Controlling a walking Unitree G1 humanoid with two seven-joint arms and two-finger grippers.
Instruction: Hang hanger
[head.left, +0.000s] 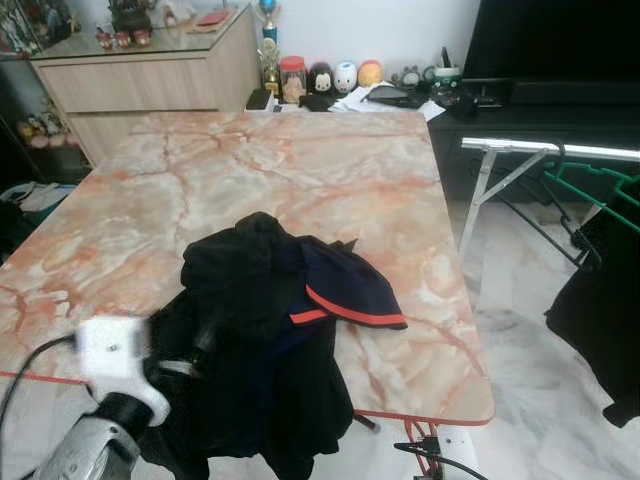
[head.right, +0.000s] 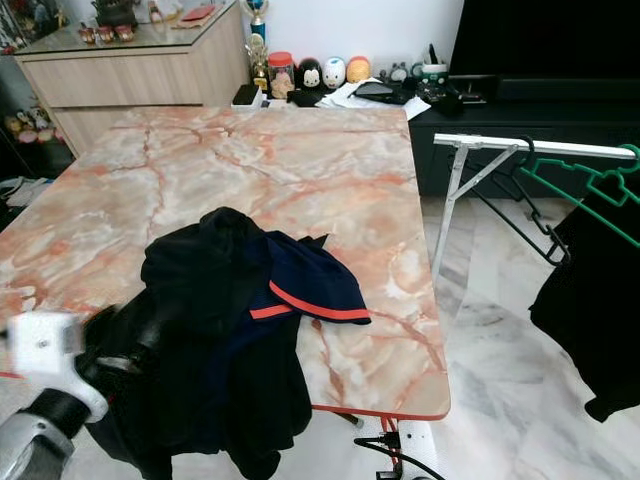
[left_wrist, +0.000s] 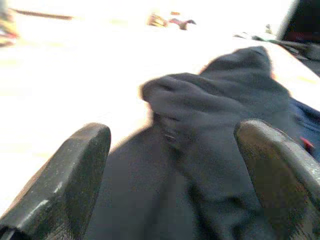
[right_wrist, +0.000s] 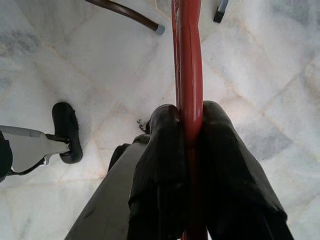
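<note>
At the near edge of the marble table, the left arm reaches in low from the robot's left, its left gripper spread wide with both black fingers apart, right at the heap of dark clothes. Directly ahead of that gripper the black garment bunches up, and to its far side lies a navy piece with a red-orange trim; part of the heap hangs over the table's near edge. The right wrist view looks down at the white marble floor, where the right gripper is closed tight on a red hanger, its bar running out beyond the fingertips. Farther off to the right stands a drying rack carrying a green hanger and a black garment. Beyond the table a wooden cabinet and small figurines line the wall.
</note>
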